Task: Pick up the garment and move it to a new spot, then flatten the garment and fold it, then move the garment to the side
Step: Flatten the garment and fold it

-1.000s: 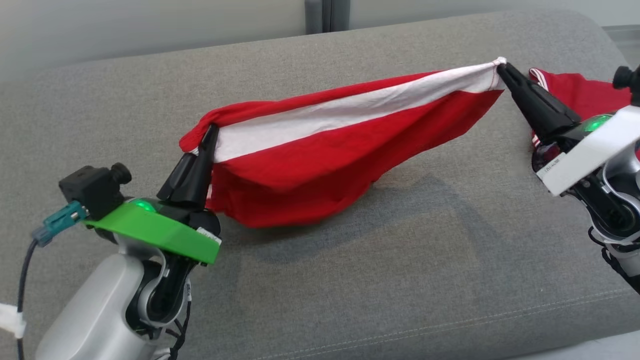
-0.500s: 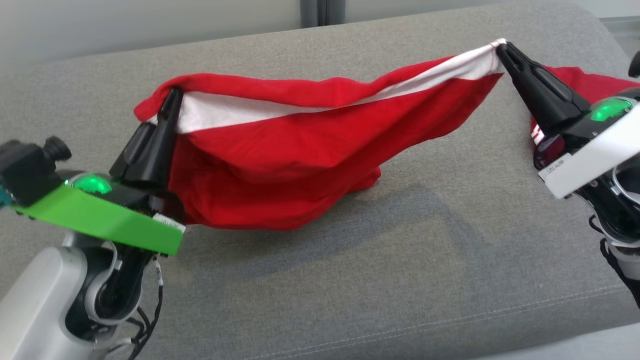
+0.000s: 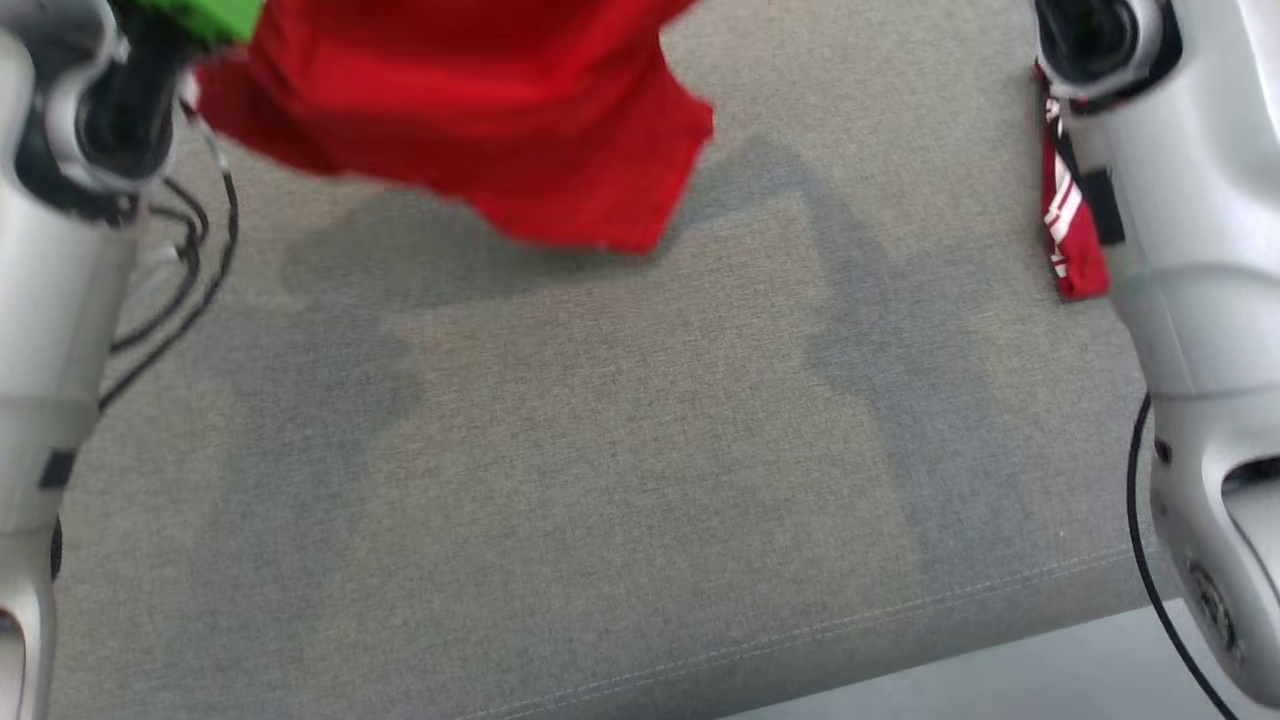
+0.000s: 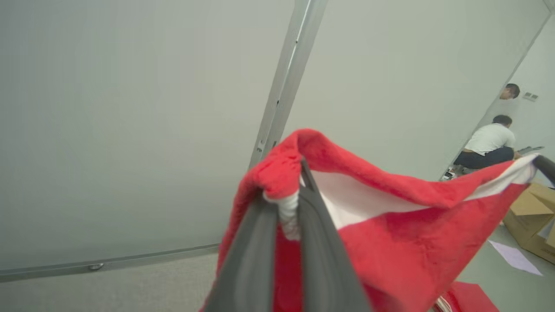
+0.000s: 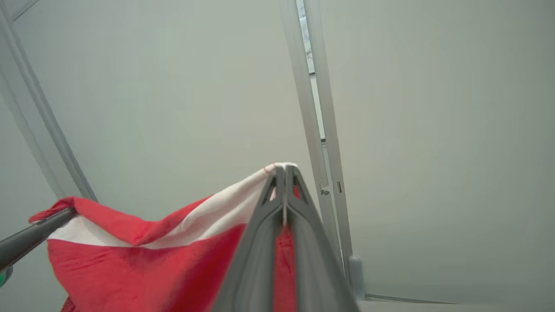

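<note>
Head view: the red garment (image 3: 470, 110) appears to hang clear above the grey sofa seat (image 3: 640, 450). Its lower edge dangles loose over its own shadow. A second red cloth with white stripes (image 3: 1072, 235) lies beside the right arm.

Left wrist view: the left gripper (image 4: 287, 203) is pinched closed on a bunched white-and-red edge. The cloth spans across to the right gripper (image 4: 547, 167).

Right wrist view: the right gripper (image 5: 285, 173) is clamped tight on the white-banded corner.

The cloth looks light, soft and limp and sags between the two holds. Gripping the far corners of the banded edge should let it spread flat when lowered. The thin pinch on the right could slip.
</note>
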